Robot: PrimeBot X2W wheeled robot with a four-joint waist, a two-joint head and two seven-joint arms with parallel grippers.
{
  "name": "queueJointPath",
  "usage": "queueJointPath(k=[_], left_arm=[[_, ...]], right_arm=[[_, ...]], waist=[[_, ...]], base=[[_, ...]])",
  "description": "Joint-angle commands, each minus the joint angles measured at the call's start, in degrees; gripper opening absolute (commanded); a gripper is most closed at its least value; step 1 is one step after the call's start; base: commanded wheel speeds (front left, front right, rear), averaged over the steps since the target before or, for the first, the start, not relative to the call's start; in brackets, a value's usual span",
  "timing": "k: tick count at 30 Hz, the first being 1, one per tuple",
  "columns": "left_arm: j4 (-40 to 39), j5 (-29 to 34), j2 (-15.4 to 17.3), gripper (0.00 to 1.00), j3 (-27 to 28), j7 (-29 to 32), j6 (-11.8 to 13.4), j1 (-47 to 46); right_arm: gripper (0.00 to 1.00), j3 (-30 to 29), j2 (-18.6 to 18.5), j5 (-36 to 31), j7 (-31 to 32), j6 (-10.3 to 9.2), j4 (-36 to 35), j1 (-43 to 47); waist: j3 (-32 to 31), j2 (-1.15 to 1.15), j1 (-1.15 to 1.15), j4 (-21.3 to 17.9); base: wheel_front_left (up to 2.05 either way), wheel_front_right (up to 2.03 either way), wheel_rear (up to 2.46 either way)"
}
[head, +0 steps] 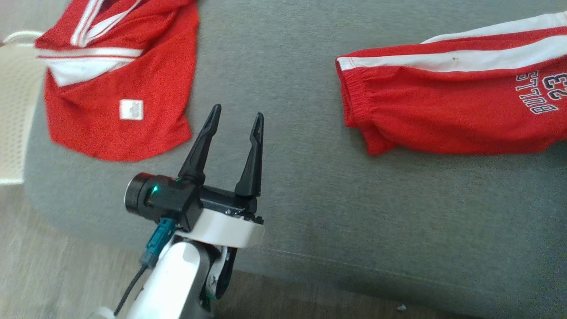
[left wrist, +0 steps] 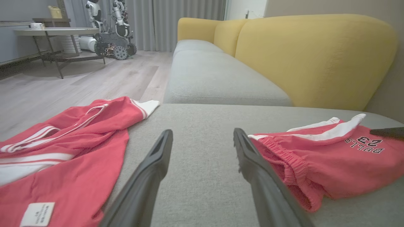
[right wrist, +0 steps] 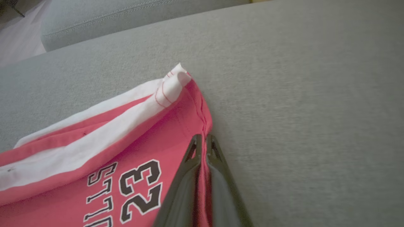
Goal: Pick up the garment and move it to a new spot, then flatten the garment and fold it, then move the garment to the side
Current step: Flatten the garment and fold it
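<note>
Red shorts [head: 452, 110] with white side stripes and "BULLS 23" print lie flat on the grey cushion [head: 310, 199], far right part. The elastic waistband faces left and the rest runs off the right edge of the head view.

Right gripper [right wrist: 203, 137]: fingers pressed together, pinching the red hem edge of the shorts [right wrist: 94, 157]. A thin strip of red fabric shows between them. The grip sits on the seam just near of the white-striped corner, with the print to the left of the fingers and bare grey cushion to the right in the right wrist view.

Left gripper [head: 238, 113]: fingers spread wide, nothing between them. It hangs over bare cushion near the front edge. Tips point away from the robot, into the gap between the two garments. In the left wrist view the left gripper [left wrist: 202, 132] has the shorts [left wrist: 331, 167] just beside its right finger; I cannot tell whether the waistband touches it. A dark fingertip [left wrist: 389, 132] of the other arm rests at the far right end of the shorts.

Second garment: a red top [head: 133, 88] with white trim and a white label [head: 131, 109], rumpled at the far left of the cushion, close to the left finger but apart from it.

White perforated basket [head: 13, 110] past the cushion's left edge. Yellow sofa [left wrist: 315, 56] behind the cushion. Wood floor [left wrist: 79, 82] to the left.
</note>
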Motion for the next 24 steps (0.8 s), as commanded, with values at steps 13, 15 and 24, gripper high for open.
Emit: queueJointPath(k=[13, 15, 24], left_arm=[[-1.6, 0.9, 0.1, 1.00, 3.1, -0.3, -1.9, -0.3], [-1.2, 0.8, 0.1, 1.00, 3.1, -0.3, -2.0, -0.4], [0.5, 0.2, 0.1, 1.00, 3.1, -0.3, -2.3, 0.0]], right_arm=[[0.00, 1.6, -4.3, 0.8, 0.8, 0.36, -13.7, 0.8], [0.00, 3.5, -3.5, 1.7, 1.0, 0.36, -16.2, 1.1], [0.00, 16.2, 0.6, 3.8, 2.4, 0.36, -25.2, 2.9]], waist=[[-1.3, 0.00, 0.00, -7.8], [-1.6, 0.00, 0.00, -8.1], [-4.5, 0.00, 0.00, -8.1]], base=[[0.00, 0.00, 0.00], [0.00, 0.00, 0.00], [0.00, 0.00, 0.00]])
